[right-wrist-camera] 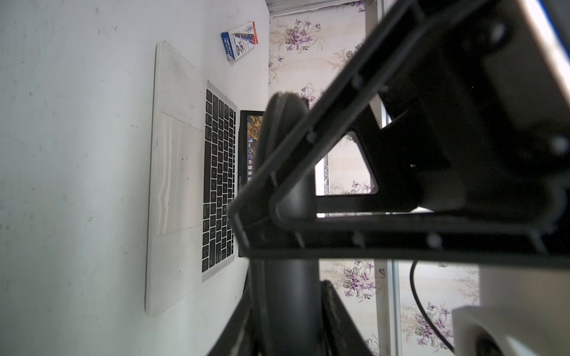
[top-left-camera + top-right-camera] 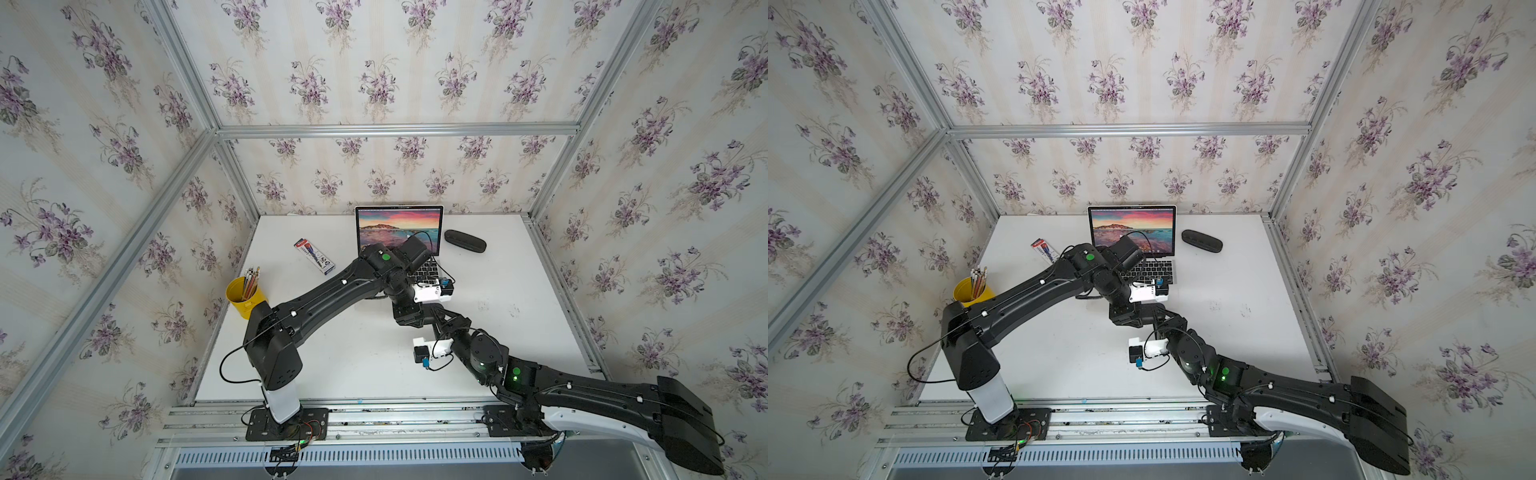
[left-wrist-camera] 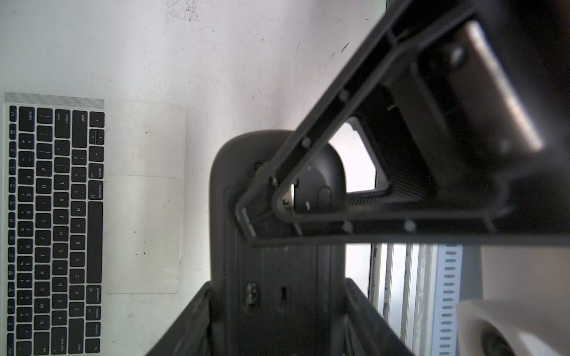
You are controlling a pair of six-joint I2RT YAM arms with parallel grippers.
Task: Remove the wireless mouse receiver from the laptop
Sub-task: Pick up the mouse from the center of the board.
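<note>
The silver laptop [image 2: 399, 232] [image 2: 1133, 228] stands open at the back of the table, its keyboard and trackpad showing in the wrist views [image 3: 58, 215] [image 1: 179, 185]. Just in front of it both arms meet. My left gripper [image 2: 409, 316] [image 3: 279, 282] is shut across the width of a black mouse [image 3: 277, 271], underside towards the camera. My right gripper [image 2: 436, 316] [image 1: 288, 283] pinches the same mouse [image 1: 287, 292] through its thickness, one of its fingers [image 3: 308, 138] lying on the underside. The wireless mouse receiver is out of view; no stub shows on the laptop edges I can see.
A long black case [image 2: 465, 241] lies right of the laptop. A blue-and-red box [image 2: 314, 256] lies to its left, and a yellow cup of pencils [image 2: 245, 297] stands near the left edge. Aluminium rails [image 2: 374, 415] run along the front edge.
</note>
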